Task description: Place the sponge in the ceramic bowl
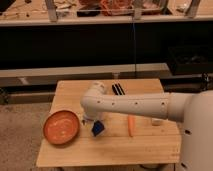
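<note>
The sponge (97, 128), a small dark-blue block, hangs just above the wooden table (145, 145), to the right of the ceramic bowl (61, 127). My gripper (94, 121) points down from the white arm (135, 105) and is shut on the sponge's top. The bowl is wide, shallow and orange-brown, and it sits near the table's left edge with nothing in it. The sponge is still outside the bowl's rim, a short gap to its right.
A slim orange stick (130, 125) lies on the table right of the sponge. A small pale cup (157, 121) stands partly behind the arm. A black object (118, 89) lies near the table's far edge. Dark shelving stands behind the table.
</note>
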Robot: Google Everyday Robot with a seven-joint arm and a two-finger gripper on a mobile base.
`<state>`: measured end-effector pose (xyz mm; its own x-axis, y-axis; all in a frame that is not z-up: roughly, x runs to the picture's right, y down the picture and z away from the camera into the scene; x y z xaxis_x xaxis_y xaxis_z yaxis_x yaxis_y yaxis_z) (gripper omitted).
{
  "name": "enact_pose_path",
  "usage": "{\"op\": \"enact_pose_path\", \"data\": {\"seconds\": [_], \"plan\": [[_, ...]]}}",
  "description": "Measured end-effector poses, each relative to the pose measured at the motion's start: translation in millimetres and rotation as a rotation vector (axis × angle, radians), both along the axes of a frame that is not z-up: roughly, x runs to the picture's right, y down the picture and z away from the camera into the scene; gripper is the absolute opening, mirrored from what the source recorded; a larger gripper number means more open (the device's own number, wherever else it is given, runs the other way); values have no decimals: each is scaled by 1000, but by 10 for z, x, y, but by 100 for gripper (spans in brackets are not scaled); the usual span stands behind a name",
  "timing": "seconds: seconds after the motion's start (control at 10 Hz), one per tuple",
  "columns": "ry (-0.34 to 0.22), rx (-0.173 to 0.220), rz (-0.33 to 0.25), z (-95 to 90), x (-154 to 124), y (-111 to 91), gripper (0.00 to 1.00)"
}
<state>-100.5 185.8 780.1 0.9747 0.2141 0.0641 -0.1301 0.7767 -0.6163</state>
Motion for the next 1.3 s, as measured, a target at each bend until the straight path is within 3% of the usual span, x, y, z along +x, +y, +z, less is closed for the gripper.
{"op": "enact_pose_path", "data": {"seconds": [0.5, 0.8, 1.3], "plan": [[-10, 21, -62, 0, -375, -109, 0], [-19, 46, -131, 13, -708, -155, 0], [-36, 57, -181, 42, -910, -162, 0]]}}
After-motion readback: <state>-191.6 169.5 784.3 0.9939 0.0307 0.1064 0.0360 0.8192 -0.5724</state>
